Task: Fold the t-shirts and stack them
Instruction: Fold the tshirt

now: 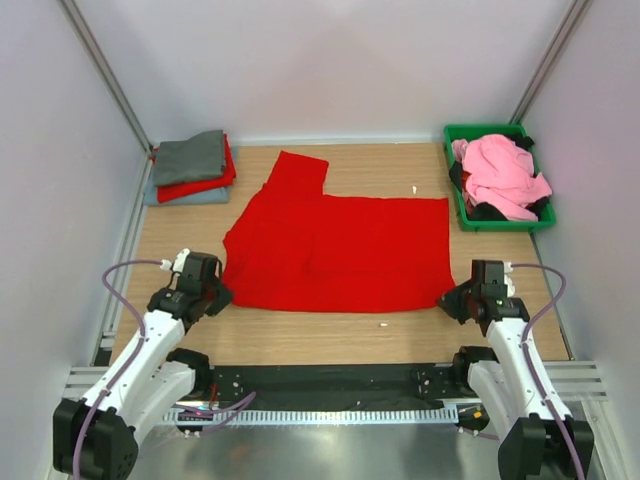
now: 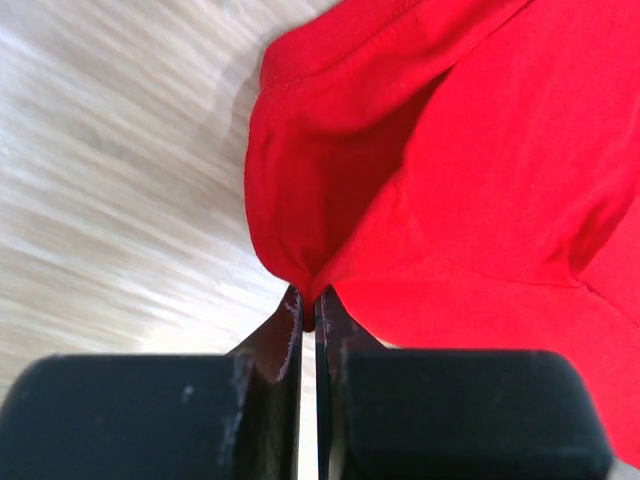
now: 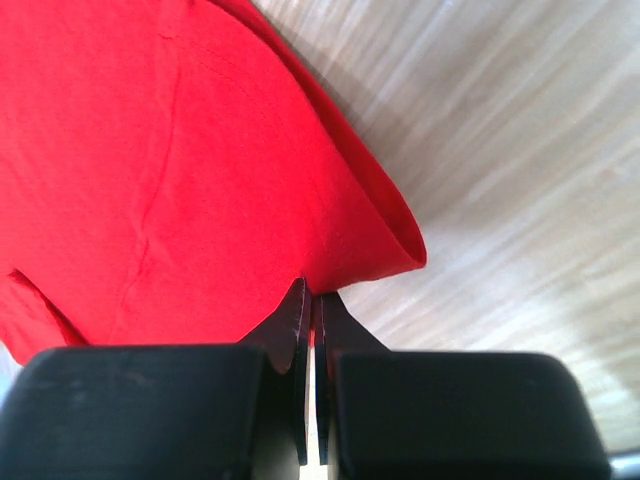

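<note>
Left pincer (image 2: 308, 302) is squeezing the near left corner of the big red t-shirt (image 1: 335, 250); right pincer (image 3: 312, 292) is squeezing its near right corner; the shirt is lying spread out on the wooden table (image 1: 300, 335).

The big red shirt (image 1: 335, 250) is soft cloth. It looks matt, with small creases and a stitched hem. The table (image 1: 300, 335) is pale wood with fine lines, smooth and a little shiny. The bin (image 1: 484, 129) is green plastic, hard and glossy. The pink shirt (image 1: 500, 172) in it is soft, crumpled cloth. The grey shirt (image 1: 192, 155) is matt cloth too. The left gripper (image 2: 308, 298) has black fingers (image 2: 275, 350), dull and scratched at the edges. The left arm (image 1: 140, 355) is smooth white plastic.
</note>
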{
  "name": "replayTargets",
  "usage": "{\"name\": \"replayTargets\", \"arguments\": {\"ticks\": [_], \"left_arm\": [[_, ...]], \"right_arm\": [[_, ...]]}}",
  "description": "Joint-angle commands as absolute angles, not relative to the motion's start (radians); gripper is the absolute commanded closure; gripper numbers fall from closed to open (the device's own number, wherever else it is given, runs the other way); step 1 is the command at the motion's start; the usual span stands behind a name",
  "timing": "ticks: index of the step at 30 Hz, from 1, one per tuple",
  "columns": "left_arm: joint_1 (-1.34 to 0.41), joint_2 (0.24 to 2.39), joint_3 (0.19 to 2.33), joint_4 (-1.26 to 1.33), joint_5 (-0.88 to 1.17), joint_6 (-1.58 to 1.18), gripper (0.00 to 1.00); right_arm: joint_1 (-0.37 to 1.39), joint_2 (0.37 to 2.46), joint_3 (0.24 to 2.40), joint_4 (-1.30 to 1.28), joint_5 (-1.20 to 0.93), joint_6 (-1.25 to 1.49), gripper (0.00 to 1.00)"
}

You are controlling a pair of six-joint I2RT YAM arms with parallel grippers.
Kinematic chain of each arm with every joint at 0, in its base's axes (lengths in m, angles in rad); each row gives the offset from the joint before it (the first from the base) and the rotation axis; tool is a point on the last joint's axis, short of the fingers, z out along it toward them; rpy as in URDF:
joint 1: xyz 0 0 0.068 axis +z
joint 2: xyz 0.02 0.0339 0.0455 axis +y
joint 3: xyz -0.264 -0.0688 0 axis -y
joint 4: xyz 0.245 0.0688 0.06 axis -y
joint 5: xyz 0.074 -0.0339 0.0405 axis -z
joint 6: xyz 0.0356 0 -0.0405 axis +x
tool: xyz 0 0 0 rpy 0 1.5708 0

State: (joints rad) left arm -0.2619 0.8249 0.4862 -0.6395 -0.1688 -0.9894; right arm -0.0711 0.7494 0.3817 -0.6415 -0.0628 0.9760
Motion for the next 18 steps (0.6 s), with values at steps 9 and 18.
{"name": "replayTargets", "arguments": {"ticks": [9,18], "left_arm": [[-0.35,0.603,0.581,-0.874,-0.083,-1.128,0.37],[-0.35,0.868,0.98,-0.677,-0.186,-0.731,0.07]], "right_arm": [[-0.072,0.548,0.474,-0.899,-0.005,1.017,0.19],[-0.071,0.544,0.609,-0.774,-0.142,0.878,0.01]]}}
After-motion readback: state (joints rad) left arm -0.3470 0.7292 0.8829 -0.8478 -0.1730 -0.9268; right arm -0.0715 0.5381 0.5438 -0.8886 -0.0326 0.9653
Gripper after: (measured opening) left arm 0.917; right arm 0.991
